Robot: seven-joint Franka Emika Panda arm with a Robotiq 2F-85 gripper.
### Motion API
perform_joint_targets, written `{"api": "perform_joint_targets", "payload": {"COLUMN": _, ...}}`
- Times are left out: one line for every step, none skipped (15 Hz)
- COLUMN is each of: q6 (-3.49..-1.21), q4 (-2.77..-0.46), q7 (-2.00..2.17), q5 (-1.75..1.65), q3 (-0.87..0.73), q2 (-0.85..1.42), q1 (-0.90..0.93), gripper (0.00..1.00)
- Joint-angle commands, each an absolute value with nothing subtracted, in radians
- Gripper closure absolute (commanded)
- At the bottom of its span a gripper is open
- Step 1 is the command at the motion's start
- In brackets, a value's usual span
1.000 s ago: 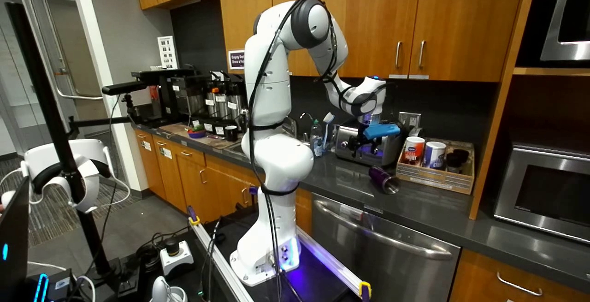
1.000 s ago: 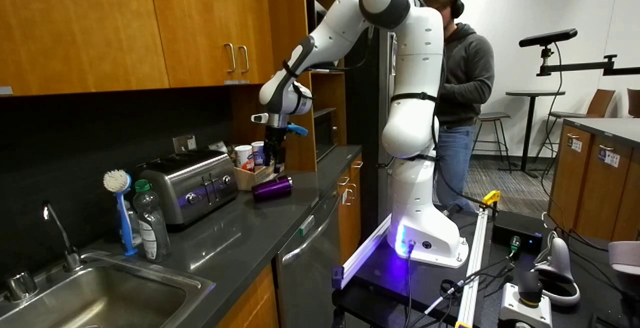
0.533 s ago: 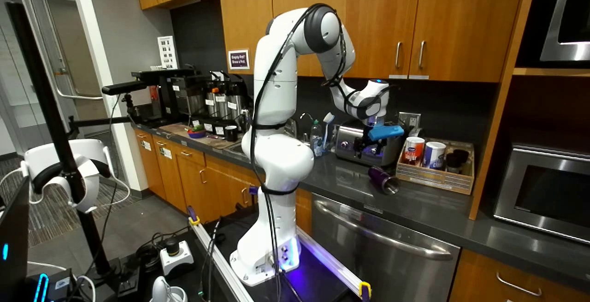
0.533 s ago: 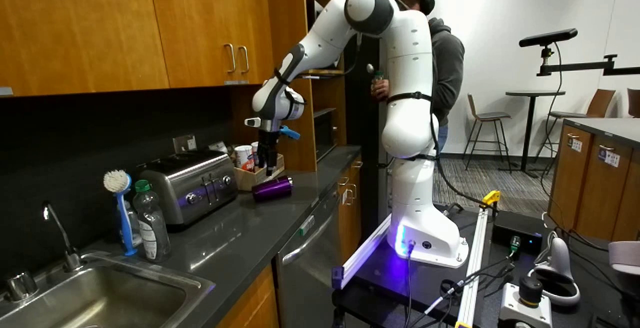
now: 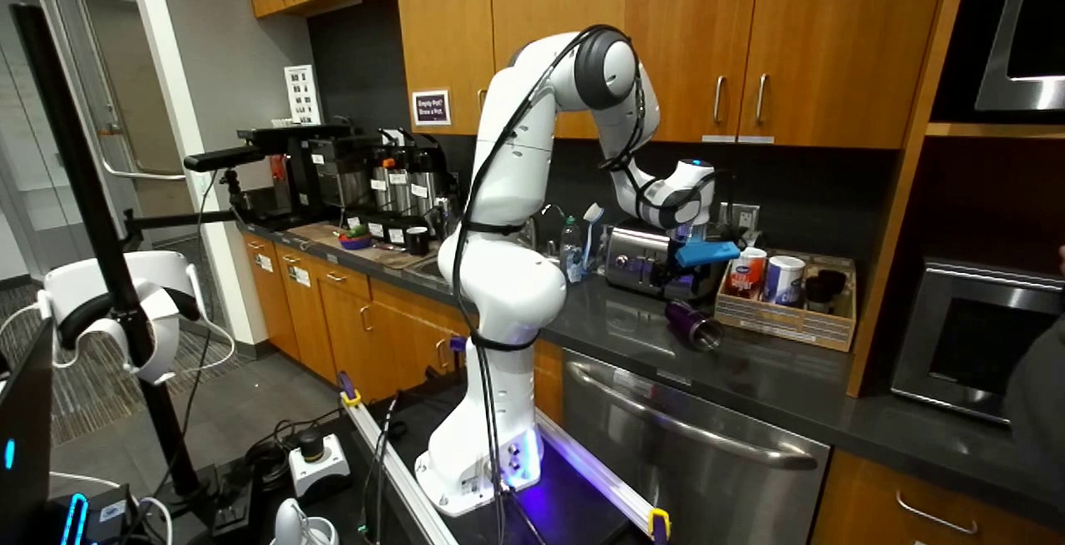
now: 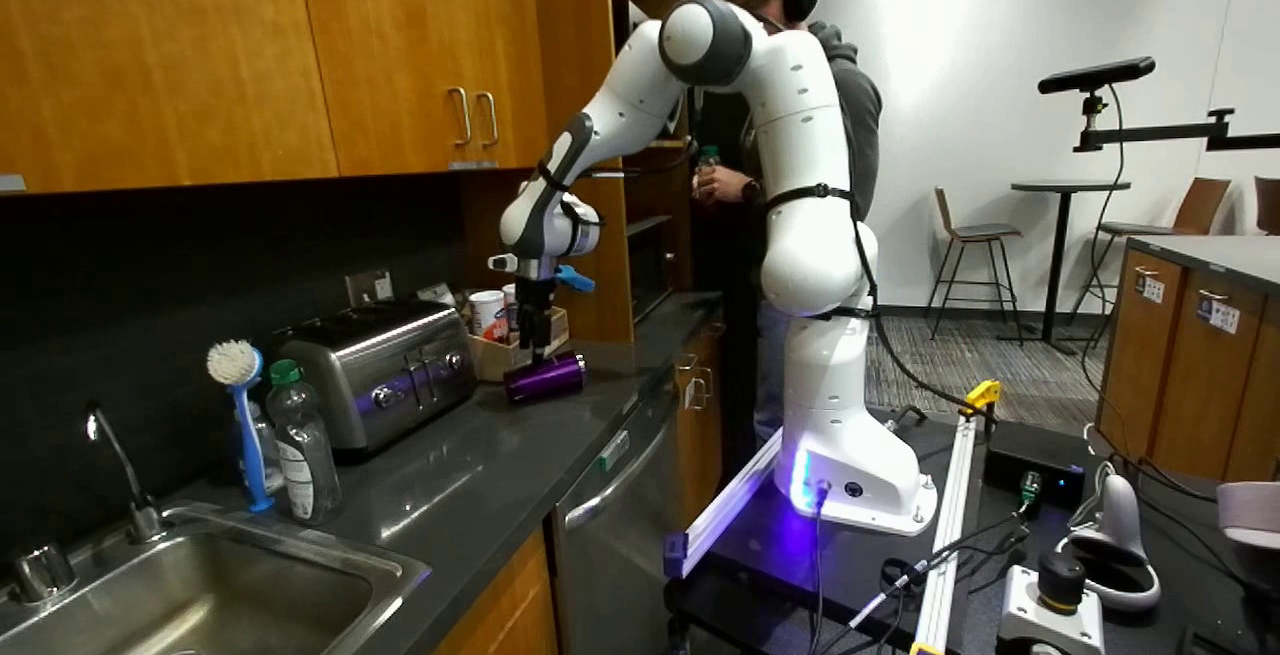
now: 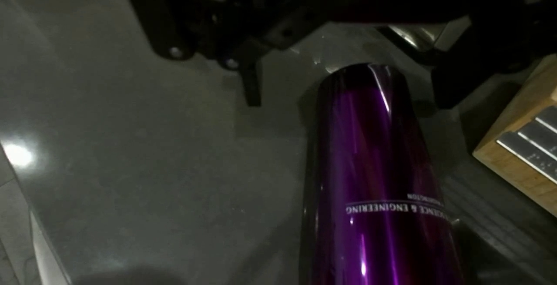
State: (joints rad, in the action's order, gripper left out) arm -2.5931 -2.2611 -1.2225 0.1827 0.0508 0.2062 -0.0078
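- In the wrist view, we see the 2 fingers (image 7: 252, 85) standing apart in the upper half of the frame, holding nothing.
- The purple tumbler (image 7: 378, 167) lies on its side on the counter (image 7: 174, 180), running from right of the frame's middle down past its lower edge; its narrower end shows between the fingers.
- In an exterior view, we find it right of centre, in front of the toaster (image 5: 626, 266) and just left of the box (image 5: 774, 320).
- We cannot tell whether either finger touches it; in an exterior view, they end right at the upper side of the purple tumbler (image 6: 545, 380).
- We judge the step in hand to be the approach, lining up for a grip.
- The next move, we think, calls for evening the gaps, since the left one looks wider in the wrist frame, then lowering a little to straddle the round body.
- Closing should be gentle and even, as we suspect it could roll.
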Motion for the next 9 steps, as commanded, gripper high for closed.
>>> {"api": "perform_joint_targets", "payload": {"q6": -2.592, "q4": -2.233, "q7": -1.173, "q5": 0.126, "q3": 0.057, "q2": 0.231, "q1": -0.021, "gripper": 0.0}}
{"api": "perform_joint_targets", "payload": {"q6": -2.59, "q4": -2.229, "q7": -1.167, "q5": 0.117, "q3": 0.058, "q2": 0.238, "q1": -0.022, "gripper": 0.0}}
{"api": "perform_joint_targets", "payload": {"q6": -2.59, "q4": -2.227, "q7": -1.162, "q5": 0.109, "q3": 0.058, "q2": 0.243, "q1": -0.023, "gripper": 0.0}}
{"api": "perform_joint_targets", "payload": {"q6": -2.588, "q4": -2.226, "q7": -1.157, "q5": 0.102, "q3": 0.059, "q2": 0.248, "q1": -0.025, "gripper": 0.0}}
{"api": "perform_joint_targets", "payload": {"q6": -2.587, "q4": -2.223, "q7": -1.154, "q5": 0.1, "q3": 0.062, "q2": 0.256, "q1": -0.026, "gripper": 0.0}}
{"api": "perform_joint_targets", "payload": {"q6": -2.586, "q4": -2.221, "q7": -1.154, "q5": 0.1, "q3": 0.063, "q2": 0.264, "q1": -0.028, "gripper": 0.0}}
{"api": "perform_joint_targets", "payload": {"q6": -2.585, "q4": -2.217, "q7": -1.153, "q5": 0.1, "q3": 0.065, "q2": 0.272, "q1": -0.029, "gripper": 0.0}}
{"api": "perform_joint_targets", "payload": {"q6": -2.586, "q4": -2.216, "q7": -1.152, "q5": 0.098, "q3": 0.066, "q2": 0.28, "q1": -0.03, "gripper": 0.0}}
{"api": "perform_joint_targets", "payload": {"q6": -2.585, "q4": -2.214, "q7": -1.152, "q5": 0.099, "q3": 0.067, "q2": 0.287, "q1": -0.031, "gripper": 0.0}}
